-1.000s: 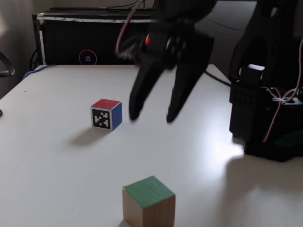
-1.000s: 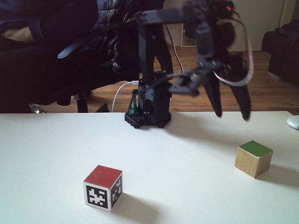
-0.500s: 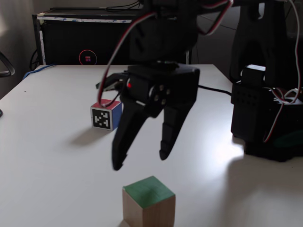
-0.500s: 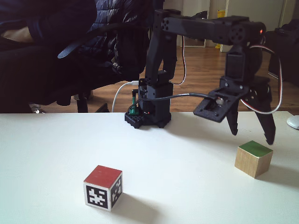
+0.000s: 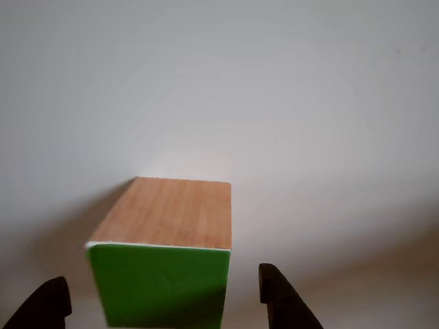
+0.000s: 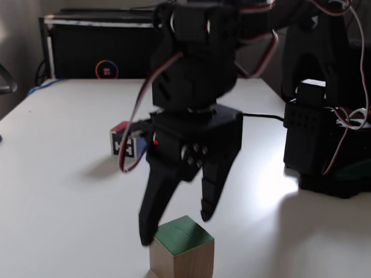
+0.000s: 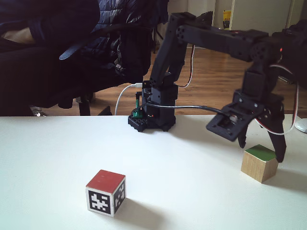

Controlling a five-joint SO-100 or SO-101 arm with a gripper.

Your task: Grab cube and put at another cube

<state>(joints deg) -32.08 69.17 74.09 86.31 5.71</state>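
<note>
Near the tabletop's (image 6: 69, 191) front edge, our gripper (image 6: 177, 226) straddles the cube (image 6: 182, 248), fingers apart; it looks light, rigid, smooth-sided, best pinched across opposite flat faces.

The wooden cube with a bright green painted face (image 7: 259, 163) sits flat on the white table, green side up in both fixed views (image 6: 182, 248), its other visible faces plain light wood. Well apart from it rests the second wooden cube (image 7: 106, 192), upright, with a red top, a black-and-white patterned marker face and a blue side (image 6: 123, 139).
</note>
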